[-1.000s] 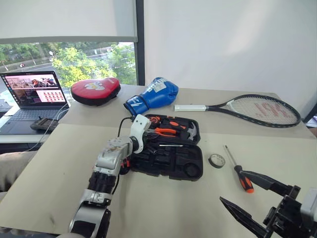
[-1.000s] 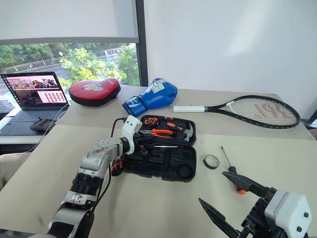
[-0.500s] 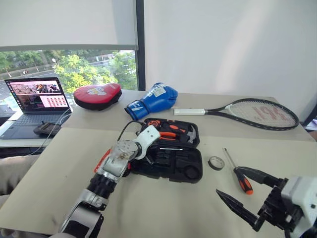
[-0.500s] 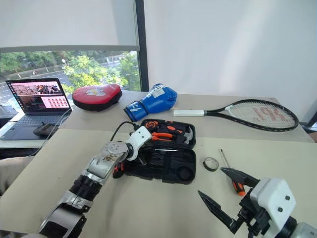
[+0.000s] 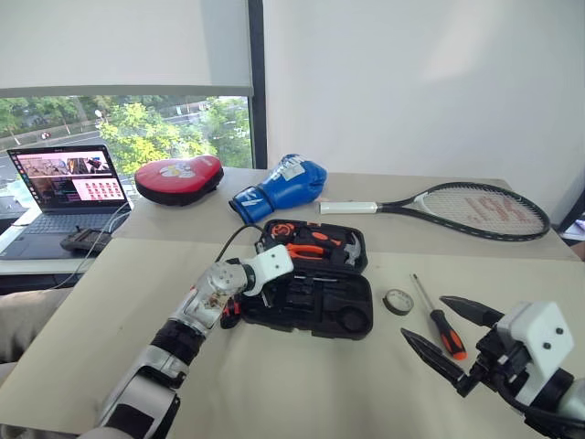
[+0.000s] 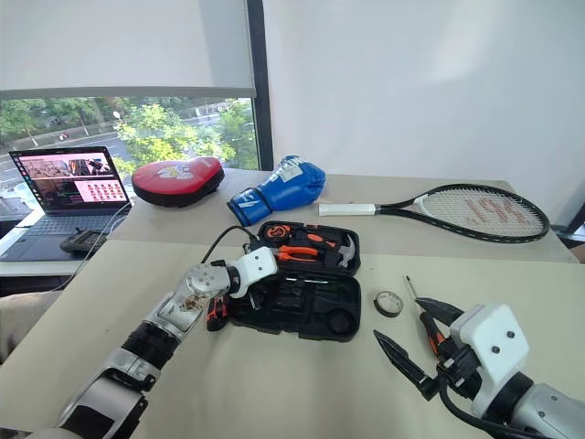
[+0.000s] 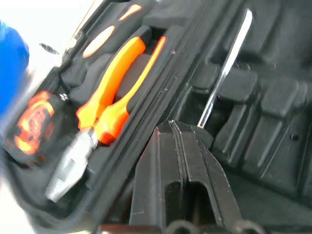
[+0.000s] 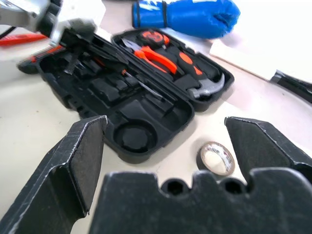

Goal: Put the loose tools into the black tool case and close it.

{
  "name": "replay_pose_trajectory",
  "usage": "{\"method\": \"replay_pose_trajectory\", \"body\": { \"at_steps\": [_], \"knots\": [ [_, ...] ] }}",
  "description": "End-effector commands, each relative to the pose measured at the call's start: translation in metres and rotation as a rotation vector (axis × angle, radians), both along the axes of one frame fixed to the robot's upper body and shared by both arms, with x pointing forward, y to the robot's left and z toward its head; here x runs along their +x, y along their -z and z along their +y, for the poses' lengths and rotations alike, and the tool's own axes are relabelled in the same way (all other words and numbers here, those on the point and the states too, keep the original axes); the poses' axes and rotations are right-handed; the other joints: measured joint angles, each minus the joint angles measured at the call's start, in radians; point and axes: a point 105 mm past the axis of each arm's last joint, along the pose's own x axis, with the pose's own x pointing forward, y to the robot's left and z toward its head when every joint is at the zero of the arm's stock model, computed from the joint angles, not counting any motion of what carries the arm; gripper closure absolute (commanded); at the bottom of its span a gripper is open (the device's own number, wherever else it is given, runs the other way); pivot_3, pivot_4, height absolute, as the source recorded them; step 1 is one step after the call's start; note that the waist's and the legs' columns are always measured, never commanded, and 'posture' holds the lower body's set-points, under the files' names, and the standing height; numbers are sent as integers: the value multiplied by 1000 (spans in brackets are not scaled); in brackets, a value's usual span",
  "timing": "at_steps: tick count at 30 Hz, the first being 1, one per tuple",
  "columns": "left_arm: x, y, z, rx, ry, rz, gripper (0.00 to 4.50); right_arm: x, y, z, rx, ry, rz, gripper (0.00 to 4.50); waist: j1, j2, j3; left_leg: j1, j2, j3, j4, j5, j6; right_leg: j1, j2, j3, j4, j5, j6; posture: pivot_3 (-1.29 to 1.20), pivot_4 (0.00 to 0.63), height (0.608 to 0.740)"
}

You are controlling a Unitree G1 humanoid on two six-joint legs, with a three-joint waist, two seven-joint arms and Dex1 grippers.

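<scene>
The black tool case (image 5: pixel 352 297) lies open mid-table, with orange pliers (image 7: pixel 117 83), a hammer and a tape measure in its far half. A thin screwdriver (image 7: pixel 225 73) rests across the near half's slots. My left gripper (image 7: pixel 174 126) is shut, empty, its tip over those slots at the handle end of the screwdriver's shaft. An orange-and-black tool (image 6: pixel 214 312) lies against the case's left side, partly under my left arm. Right of the case sit a dark tape roll (image 5: pixel 398 300) and an orange-black screwdriver (image 5: pixel 439 318). My right gripper (image 5: pixel 425 318) stands wide open just in front of them.
A tennis racket (image 5: pixel 475 208), a blue boxing glove (image 5: pixel 283 186) and a red punch pad (image 5: pixel 178 176) lie along the back of the table. A laptop (image 5: pixel 64 181) stands on a side desk at the left. Bare tabletop (image 5: pixel 302 384) stretches in front of the case.
My right gripper has come forward, still open, closer to the tape roll and screwdriver. My left wrist has turned and dipped over the case's near half, staying shut.
</scene>
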Motion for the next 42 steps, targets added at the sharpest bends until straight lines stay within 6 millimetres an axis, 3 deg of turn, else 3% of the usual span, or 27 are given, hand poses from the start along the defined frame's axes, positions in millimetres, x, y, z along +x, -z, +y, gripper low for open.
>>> {"method": "replay_pose_trajectory", "body": {
  "at_steps": [1, 3, 7, 8, 11, 13, 14, 18, 22, 25, 31, 33, 36, 42],
  "knots": [
    [-47, -63, 1, -253, 285, 157, 4241, 13, 16, -27, -163, 151, 132, 0, -8, -2, 2, -3, 0, 0, 1, 0, 0, -3, 0, 0, 2, 0, 0, 0, 150, 740],
    [-69, -73, 10, -232, 365, 175, 3871, 21, 20, -32, -127, 149, 198, 0, -22, -2, 3, -9, 0, 1, 1, 7, -11, -11, 3, 0, 2, 1, 0, 0, 150, 740],
    [-109, -88, 29, -148, 478, 207, 2357, 50, 32, -53, -17, 274, 335, 0, -36, -1, 3, -6, 2, 1, -2, 8, -13, -9, 10, 1, 2, 0, -2, 0, 150, 740],
    [-119, -92, 33, -119, 505, 215, 1913, 57, 36, -60, -92, 313, 380, 0, -33, 0, 4, -6, 1, 1, -3, 7, -12, -9, 10, 2, 1, -1, -4, 0, 150, 740],
    [-138, -99, 41, -70, 538, 220, 883, 72, 42, -80, -212, 439, 469, 0, -29, 1, 6, -7, 0, 1, -3, 6, -8, -10, 10, 2, 2, -4, -10, 0, 150, 740],
    [-143, -102, 41, -58, 519, 198, 49, 79, 48, -74, -104, 398, 565, 0, -21, 2, 7, -8, 0, 1, -4, 6, -6, -10, 11, 1, 2, -4, -10, 0, 150, 740],
    [-144, -103, 40, -56, 509, 188, 8, 82, 50, -72, -74, 386, 594, 0, -19, 1, 7, -7, -1, 1, -4, 7, -5, -10, 11, 0, 2, -4, -10, 0, 150, 740],
    [-149, -106, 36, -66, 496, 185, 0, 91, 56, -70, -59, 377, 660, 998, -19, 1, 7, -7, -3, 1, -3, 6, -3, -9, 11, 1, 1, 0, -3, 0, 150, 740],
    [-149, -106, 33, -84, 435, 151, 0, 96, 67, -66, -91, 347, 693, 2441, -25, 1, 7, -7, -3, 2, -4, 8, -8, -9, 11, 1, 1, 0, -2, 0, 150, 740],
    [-149, -104, 34, -98, 410, 150, 0, 100, 62, -68, -119, 324, 627, 3485, -28, 1, 7, -7, -4, 2, -4, 9, -8, -9, 11, 1, 1, 0, -1, 0, 150, 740],
    [-137, -98, 47, -115, 290, 112, 0, 95, 25, -62, -209, 205, 456, 3644, -30, 3, 9, -7, -4, 2, -4, 9, -9, -10, 11, 1, 1, 0, -1, 0, 150, 740],
    [-134, -108, 51, -250, 288, 30, 0, 98, 1, -38, -223, 84, 378, 3644, -32, 4, 9, -7, -4, 2, -4, 9, -9, -10, 11, 1, 1, 0, 0, 0, 150, 740],
    [-147, -101, 71, -248, 319, 101, 0, 106, -25, 19, -244, -161, 285, 3644, -56, 5, 12, -6, -2, 4, -5, 9, -9, -11, 12, 3, 2, 2, -2, 0, 150, 740],
    [-155, -86, 102, -232, 273, 203, 0, 141, -9, 92, -446, -445, 244, 3644, -51, 2, 16, 2, 2, 2, -15, 11, -13, -10, 18, 1, 3, 0, -8, 0, 150, 740]
  ]
}}
